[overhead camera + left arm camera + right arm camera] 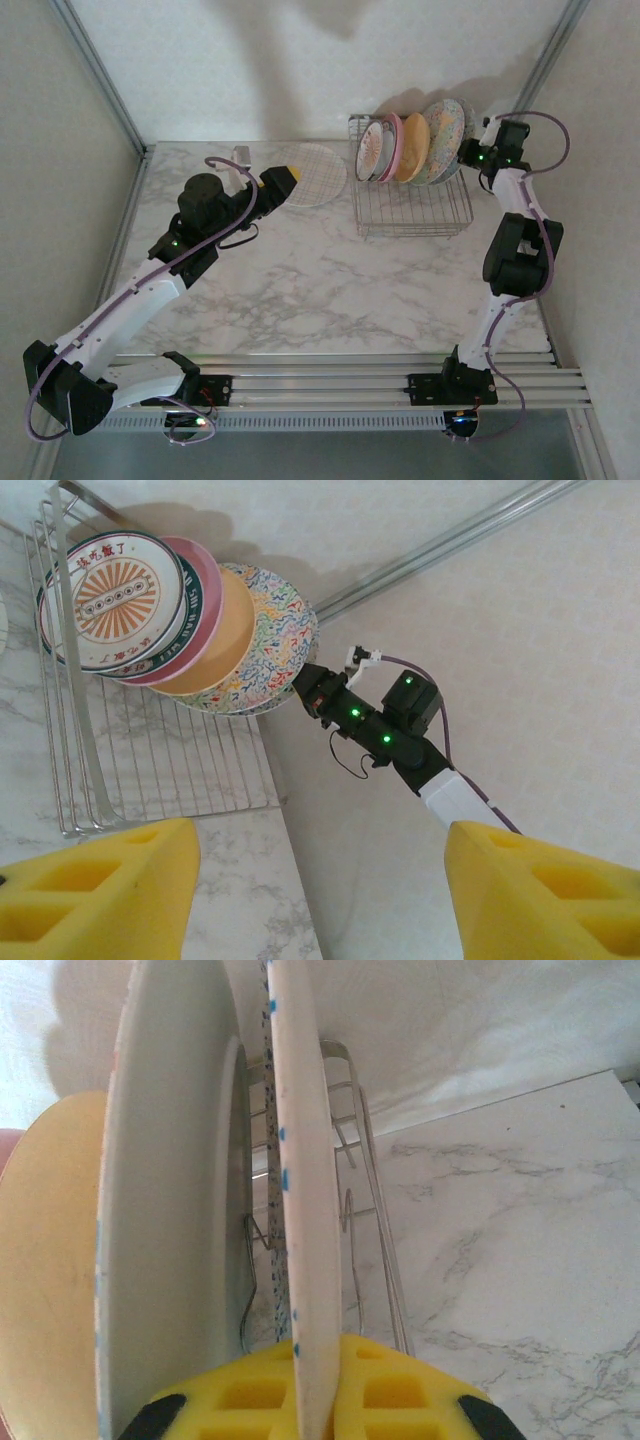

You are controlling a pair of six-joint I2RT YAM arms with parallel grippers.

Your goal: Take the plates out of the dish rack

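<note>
Near edge: ribbed aluminium rail carrying both arm bases, then a smooth, glossy, white-grey veined marble tabletop. Left pincer has chunky yellow foam wedge fingers with moulded hollows. It stands part open with nothing between the fingers, at the left rim of a pale grid-patterned round plate; cannot tell if it touches. That plate lies flat on the marble, left of centre toward the far side, just beside the left end of the silver wire-grid dish rack. Rack is rectangular, thin metal wire, raised sides, at the far right of the table. Six round plates stand on edge in its far half, leaning on each other. Left to right: small white plate with orange sunburst centre, plate with dark green rim, plain pink plate, matte orange-yellow plate, multicolour speckled floral plate, and behind it the rightmost speckled plate. That last one is edge-on in the right wrist view, white rim with blue flecks. Right pincer, same yellow foam, is closed tight on that last plate's rim, one pad each side, at the rack's far right end. Beyond it, a plain pale wall
</note>
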